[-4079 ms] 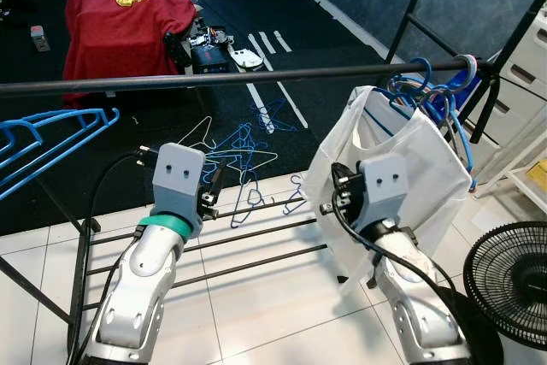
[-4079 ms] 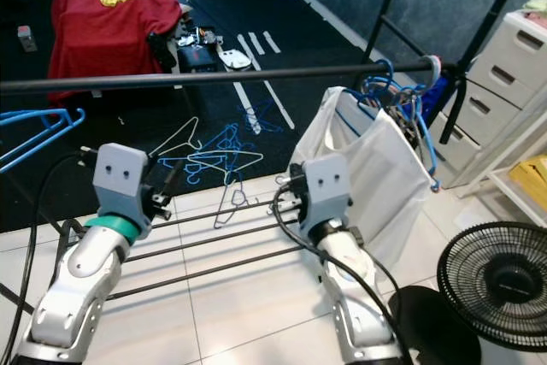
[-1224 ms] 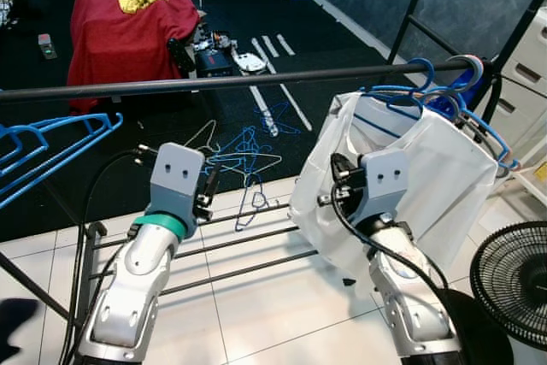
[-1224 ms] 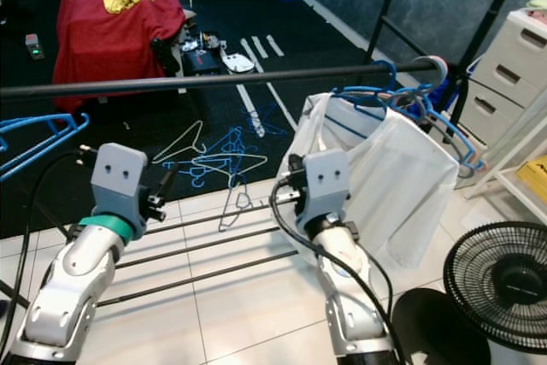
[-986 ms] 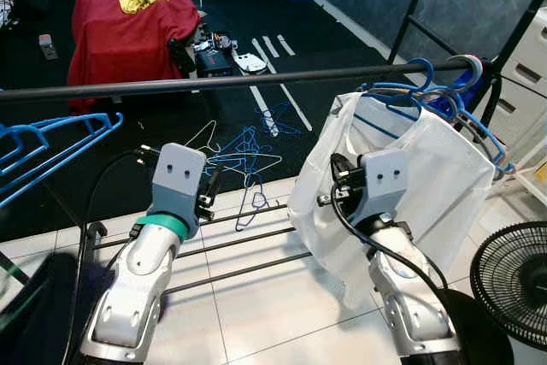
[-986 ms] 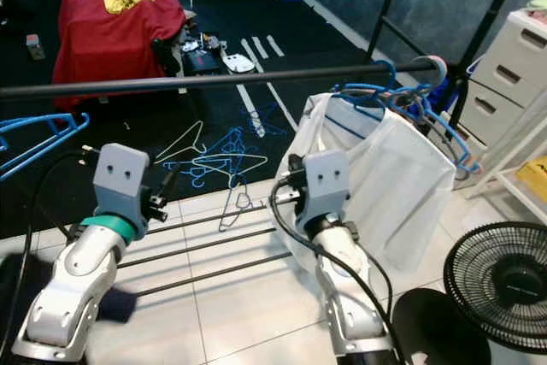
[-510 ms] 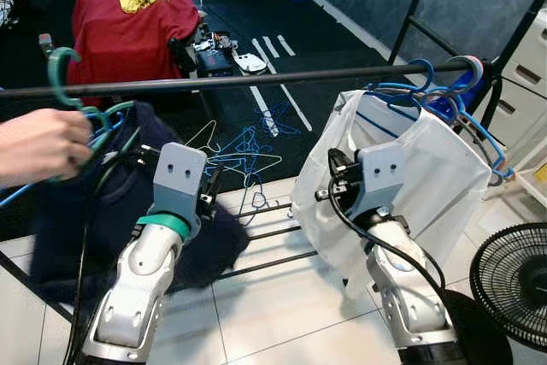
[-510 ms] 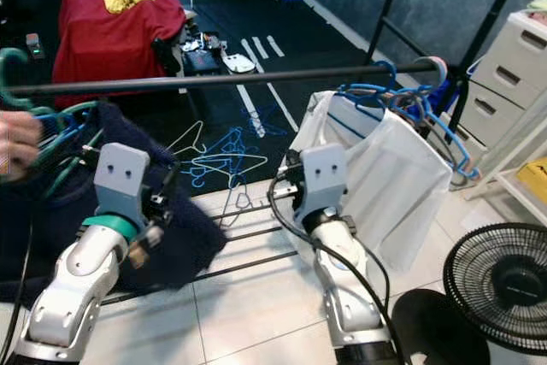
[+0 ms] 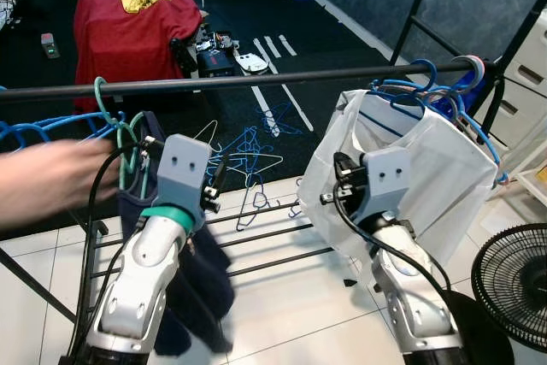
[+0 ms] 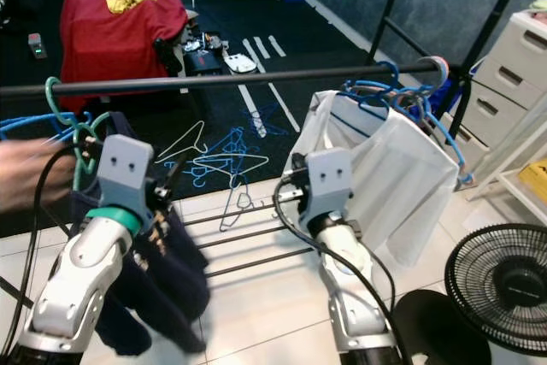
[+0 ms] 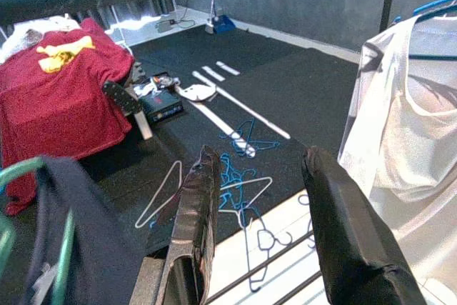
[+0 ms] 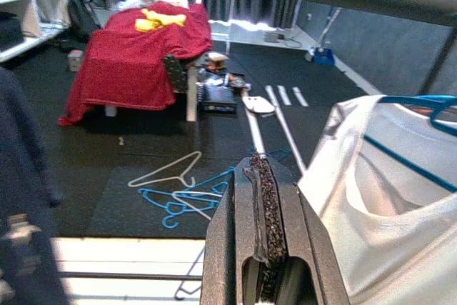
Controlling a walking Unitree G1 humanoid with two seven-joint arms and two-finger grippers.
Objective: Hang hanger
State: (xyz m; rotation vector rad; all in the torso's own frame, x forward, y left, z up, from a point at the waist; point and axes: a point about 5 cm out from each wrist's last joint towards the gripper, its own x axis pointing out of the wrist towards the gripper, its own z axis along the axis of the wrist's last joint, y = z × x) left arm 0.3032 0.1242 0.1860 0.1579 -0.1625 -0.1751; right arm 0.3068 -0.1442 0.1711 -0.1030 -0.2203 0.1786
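A person's hand [image 9: 47, 179] holds a green hanger [image 9: 114, 121] carrying a dark navy garment [image 9: 190, 290] just under the black rail [image 9: 256, 81], at the left. My left gripper [image 11: 260, 158] is open with nothing between its fingers. It sits right beside the hanger, and the garment [image 11: 93, 237] hangs at its side. My right gripper [image 12: 263, 176] is shut and holds nothing, in front of a white garment [image 9: 427, 181]. That garment hangs on blue hangers [image 9: 419, 91] at the rail's right end.
Loose blue and white hangers [image 9: 248, 153] lie on the dark floor beyond the rack's low bars [image 9: 265, 237]. A red-draped table [image 9: 132, 14] stands far back. A black fan [image 9: 513, 284] and white drawers [image 9: 532, 61] are at the right.
The person's hand has brought the green hanger and navy garment right and down, up against my left arm. Both of my arms have stayed about where they were.
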